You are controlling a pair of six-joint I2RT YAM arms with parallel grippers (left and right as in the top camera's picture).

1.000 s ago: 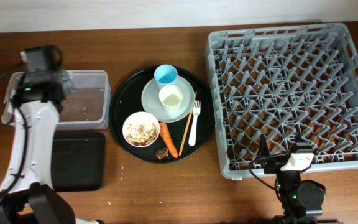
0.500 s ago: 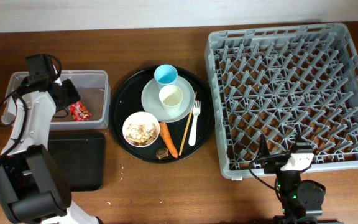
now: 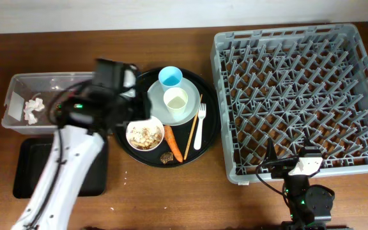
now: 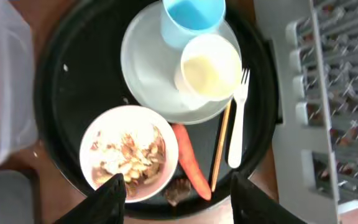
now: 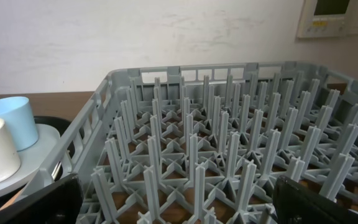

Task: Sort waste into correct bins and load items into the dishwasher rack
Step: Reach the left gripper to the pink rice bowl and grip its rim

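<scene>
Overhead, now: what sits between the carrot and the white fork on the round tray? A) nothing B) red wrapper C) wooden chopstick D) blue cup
C: the wooden chopstick lies lengthwise in the gap, with the carrot on one side and the white fork on the other.

2 cups: 1 blue cup (image 3: pixel 170 77), 1 cream cup (image 3: pixel 176 99). 1 plate (image 3: pixel 155 102). 1 bowl (image 3: pixel 147 149) w/ 1 heap of rice-like scraps (image 3: pixel 144 134). 1 fork (image 3: pixel 200 126), 1 chopstick (image 3: pixel 192 134). 1 carrot (image 3: pixel 174 143), 1 brown lump (image 3: pixel 167 156), 1 tissue (image 3: pixel 32 108). 2 black trays: 1 round black tray (image 3: pixel 211 121), 1 shallow black tray (image 3: pixel 27 172) (rect). 1 clear tub (image 3: pixel 56 83). 1 rack (image 3: pixel 299 96). Totals: 6 tableware pcs, 4 waste bits in view, 4 containers incl rack
</scene>
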